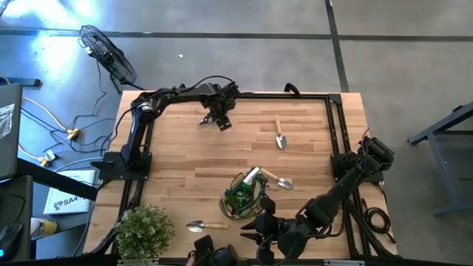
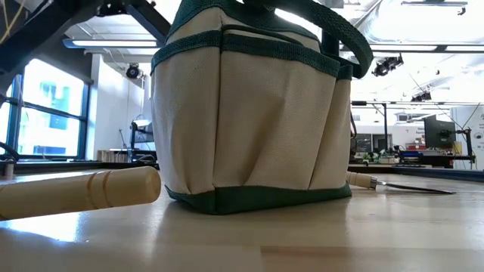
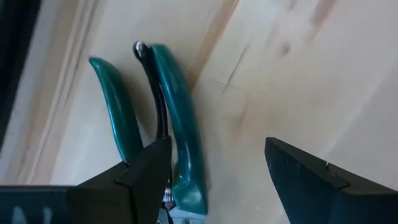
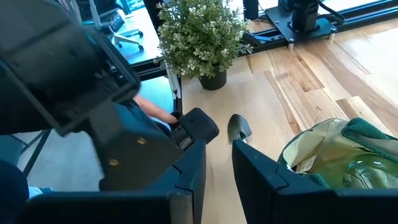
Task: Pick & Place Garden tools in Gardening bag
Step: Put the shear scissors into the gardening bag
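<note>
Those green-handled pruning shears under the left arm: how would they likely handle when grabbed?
The pruning shears look rigid, but their glossy curved handles may slip in the left gripper. The handles are splayed, so squeezing across both could close them. Lying flat on the table, they seem unlikely to roll.

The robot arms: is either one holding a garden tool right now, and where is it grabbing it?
Neither. The left end effector is open over the green-handled shears, not gripping them. The right end effector is nearly closed and holds nothing, beside the bag.

You have three trowels around one bag: one trowel well beyond the bag, one trowel touching the bag's right side, one trowel near its front left; one pair of shears; one potted plant left of the bag.
</note>
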Motion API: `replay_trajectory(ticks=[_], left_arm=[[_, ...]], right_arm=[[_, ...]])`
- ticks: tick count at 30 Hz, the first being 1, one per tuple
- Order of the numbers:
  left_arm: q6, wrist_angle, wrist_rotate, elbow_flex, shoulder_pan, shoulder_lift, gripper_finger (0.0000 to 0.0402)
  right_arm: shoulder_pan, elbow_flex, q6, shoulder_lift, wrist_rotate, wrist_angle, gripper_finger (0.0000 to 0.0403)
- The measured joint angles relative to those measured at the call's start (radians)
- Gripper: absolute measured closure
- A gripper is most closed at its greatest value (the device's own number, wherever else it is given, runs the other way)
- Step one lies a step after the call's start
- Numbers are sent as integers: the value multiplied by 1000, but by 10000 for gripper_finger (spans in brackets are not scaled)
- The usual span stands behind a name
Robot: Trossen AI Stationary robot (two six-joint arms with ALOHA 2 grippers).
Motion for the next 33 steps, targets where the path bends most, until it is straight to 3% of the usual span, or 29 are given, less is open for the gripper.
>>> replay_trajectory(ticks=[12, 16, 21, 23, 33], left_arm=[[-7, -13, 54, 5, 20, 99, 166], [-8, -12, 48, 5, 18, 101, 222], [-1, -58, 66, 5, 9, 99, 352], [14, -81, 69, 5, 5, 94, 358], [-113, -434, -224, -4, -142, -69, 358]], right_arm=[[0, 0, 0, 0, -13, -4, 334], [0, 0, 0, 0, -13, -16, 334], [2, 0, -11, 0, -23, -22, 334], [6, 0, -21, 0, -23, -21, 334], [47, 0, -137, 36, -38, 23, 334]])
